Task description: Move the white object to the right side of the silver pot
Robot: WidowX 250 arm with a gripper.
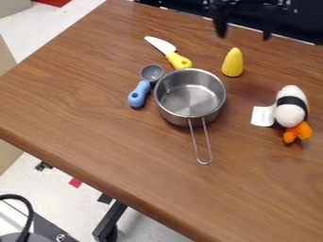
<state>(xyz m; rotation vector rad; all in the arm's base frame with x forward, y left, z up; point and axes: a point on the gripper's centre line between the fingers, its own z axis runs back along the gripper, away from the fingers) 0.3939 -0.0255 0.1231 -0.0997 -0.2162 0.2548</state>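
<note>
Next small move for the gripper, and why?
I'd probably lift the gripper clear without grasping: the white plush toy already lies right of the silver pot, apart from it, and the gripper is open with nothing between its fingertips, near the table's far edge.

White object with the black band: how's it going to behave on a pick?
The white object looks like a stuffed toy, so probably light and soft, giving a bit under the jaws. Its rounded body may roll if nudged off-centre. The orange end and the flat tag sticking out the side will likely flop or swing.
</note>
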